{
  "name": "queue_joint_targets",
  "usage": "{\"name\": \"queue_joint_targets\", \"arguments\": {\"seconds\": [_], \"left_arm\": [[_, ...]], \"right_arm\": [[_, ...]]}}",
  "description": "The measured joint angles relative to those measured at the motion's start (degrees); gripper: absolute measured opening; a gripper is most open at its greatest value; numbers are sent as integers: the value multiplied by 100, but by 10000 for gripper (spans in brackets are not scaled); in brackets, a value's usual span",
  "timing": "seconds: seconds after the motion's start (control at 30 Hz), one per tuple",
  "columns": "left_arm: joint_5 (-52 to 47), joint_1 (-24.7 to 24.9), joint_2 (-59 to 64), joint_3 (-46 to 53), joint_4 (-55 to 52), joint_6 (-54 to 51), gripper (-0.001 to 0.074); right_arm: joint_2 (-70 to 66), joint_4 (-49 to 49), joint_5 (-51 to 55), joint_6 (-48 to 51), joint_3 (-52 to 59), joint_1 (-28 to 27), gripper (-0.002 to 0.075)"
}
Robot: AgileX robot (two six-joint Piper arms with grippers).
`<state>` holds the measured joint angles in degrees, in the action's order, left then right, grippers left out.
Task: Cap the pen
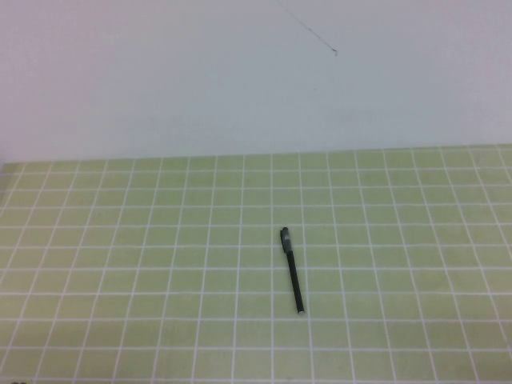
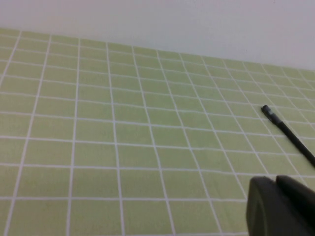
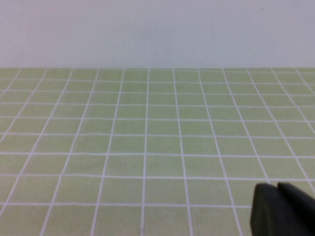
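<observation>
Hovering over the near edge of the mat (image 1: 144,264), the left arm is moving and the right sits still, both out of the high view and showing only in their own wrist cameras. Left gripper (image 2: 276,184) first: two dark, blunt, matte fingers pressed together, nothing between them, raised well above the mat. Right gripper (image 3: 278,191) is the same story, dark fingers closed on themselves and empty, held level and pointing out towards the far wall (image 1: 240,80).

Ahead of the left gripper, and off to its right, lies the pen (image 2: 288,133), well apart from the fingertips with bare mat between. It is a thin, straight black stick lying flat, its thicker dark end towards the wall and its small pale tip towards the robot. From above, the pen (image 1: 292,270) sits near the middle of the mat, running almost along a grid line with a slight slant. It does not show in the right wrist view.

That mat is pale green, smooth, ruled in white squares. Beyond its far edge rises the plain white wall, marked by a thin dark line (image 1: 308,28) high up.
</observation>
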<state>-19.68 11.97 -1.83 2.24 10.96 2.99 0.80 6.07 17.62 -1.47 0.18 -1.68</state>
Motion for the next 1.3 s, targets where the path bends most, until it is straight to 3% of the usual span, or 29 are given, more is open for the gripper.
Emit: {"name": "queue_joint_targets", "arguments": {"seconds": [0.3, 0.6, 0.93, 1.13, 1.3], "left_arm": [[-69, -1026, -5, -14, 62, 97, 0], [139, -1377, -13, 12, 265, -603, 0], [198, -1812, 12, 22, 296, -639, 0], [208, -1814, 22, 22, 296, -639, 0], [208, -1427, 12, 22, 296, -639, 0]], "right_arm": [[0, 0, 0, 0, 0, 0, -1], [0, 0, -13, 0, 0, 0, -1], [0, 0, -13, -3, 0, 0, -1], [0, 0, -13, -3, 0, 0, -1], [0, 4, -13, -3, 0, 0, -1]]}}
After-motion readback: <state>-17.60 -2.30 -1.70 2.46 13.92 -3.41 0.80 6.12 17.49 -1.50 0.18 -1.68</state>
